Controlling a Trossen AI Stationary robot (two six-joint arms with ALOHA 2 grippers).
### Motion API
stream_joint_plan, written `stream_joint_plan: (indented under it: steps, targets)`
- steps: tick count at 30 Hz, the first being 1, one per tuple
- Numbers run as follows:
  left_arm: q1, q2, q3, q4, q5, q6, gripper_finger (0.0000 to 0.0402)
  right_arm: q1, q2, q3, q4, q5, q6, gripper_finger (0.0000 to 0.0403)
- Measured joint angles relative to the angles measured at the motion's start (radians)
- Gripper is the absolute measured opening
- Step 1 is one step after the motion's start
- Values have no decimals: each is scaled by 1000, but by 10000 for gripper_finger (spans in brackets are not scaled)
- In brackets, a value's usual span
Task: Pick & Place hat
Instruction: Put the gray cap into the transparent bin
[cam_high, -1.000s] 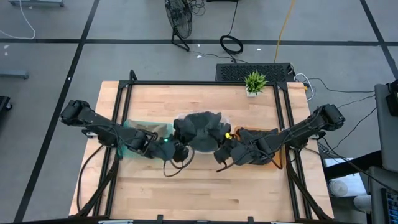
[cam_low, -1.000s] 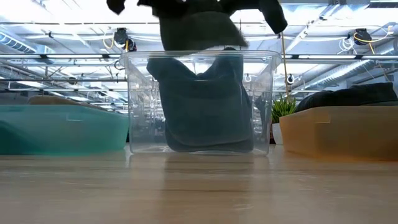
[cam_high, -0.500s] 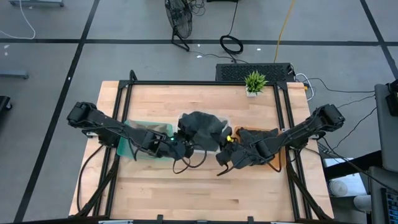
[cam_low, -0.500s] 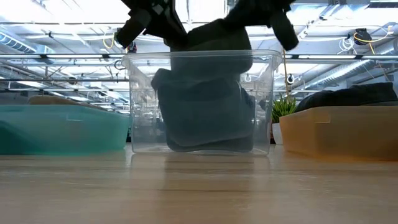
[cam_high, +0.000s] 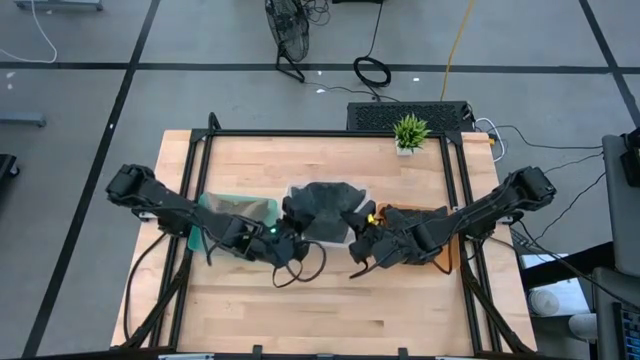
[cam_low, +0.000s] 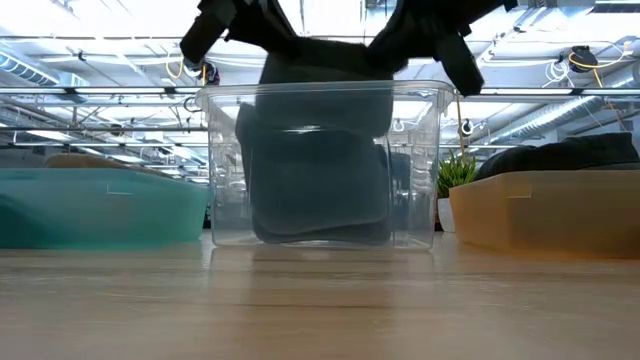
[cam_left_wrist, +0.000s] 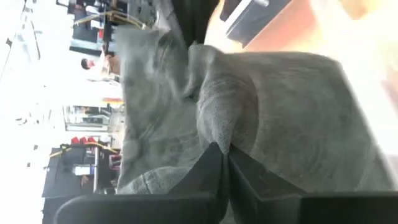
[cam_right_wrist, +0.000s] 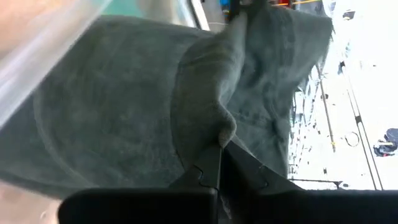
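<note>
At the middle of the pale wooden table (cam_high: 330, 300) stands a clear plastic bin (cam_low: 225, 170); the dark grey fabric hat (cam_low: 320, 170) hangs inside it, the left gripper (cam_high: 287, 228) and right gripper (cam_high: 362, 232) each pinched tight on its upper edge.

A robotics lab in a big industrial hall: grey floor (cam_high: 200, 90) marked with black tape, loose cables (cam_high: 372, 70), a framed wooden bench (cam_high: 320, 300), exposed ceiling trusses (cam_low: 100, 60) with pipes.
</note>
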Motion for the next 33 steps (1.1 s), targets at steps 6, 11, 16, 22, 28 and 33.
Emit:
stream_joint_plan:
  steps: [6,11,16,22,28,33]
  targets:
    - [-50,-5,0,-25,7,-63,14,2,-14,0,12,-36,-2,1]
    - [-54,2,0,-97,30,-161,22,2,-13,0,-4,-109,46,2]
    - [-36,2,0,-128,68,-194,6,2,-13,0,-49,-127,89,1]
    - [-34,2,0,-125,170,-211,33,3,-13,0,-71,-153,150,7]
    - [-44,2,0,-126,197,-231,32,11,-13,0,-77,-230,155,15]
    - [-62,2,0,-127,198,-227,21,23,-15,0,-72,-240,201,27]
